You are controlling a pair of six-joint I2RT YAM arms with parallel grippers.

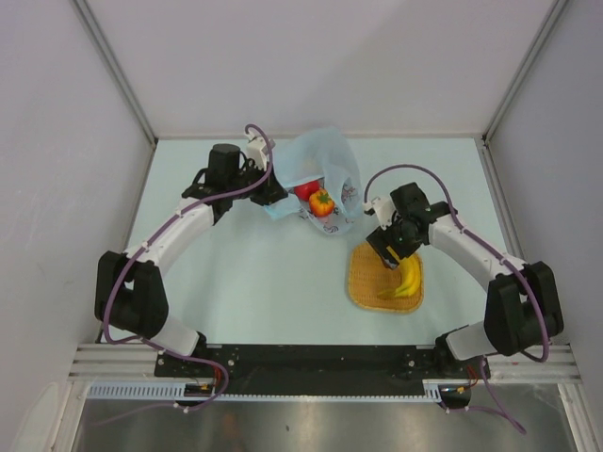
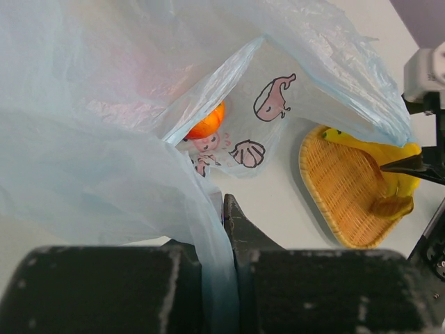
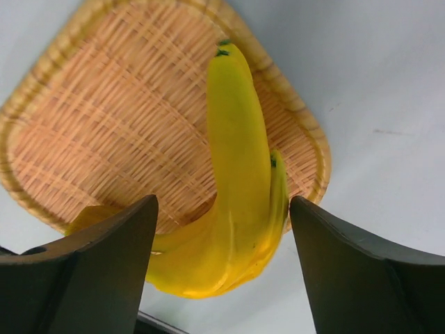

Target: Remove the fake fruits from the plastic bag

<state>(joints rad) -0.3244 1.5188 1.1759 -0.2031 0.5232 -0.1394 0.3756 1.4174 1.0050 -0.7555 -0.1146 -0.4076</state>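
Note:
The light-blue plastic bag point(image 1: 318, 179) lies at the back centre, its mouth toward the front right. A red-orange fruit with a green top point(image 1: 321, 201) and a red apple point(image 1: 306, 191) show in the opening. My left gripper point(image 1: 270, 196) is shut on the bag's left edge point(image 2: 208, 278); the orange fruit point(image 2: 206, 123) shows inside. The yellow banana bunch point(image 1: 408, 278) lies on the woven mat point(image 1: 372, 282). My right gripper point(image 1: 388, 252) is open just above it, the banana point(image 3: 236, 202) between the fingers, which stand apart from it.
White walls enclose the pale table on the left, back and right. The mat point(image 3: 125, 118) sits front right of the bag. In the left wrist view the mat point(image 2: 341, 188), the banana point(image 2: 389, 156) and the right arm's fingers show at right.

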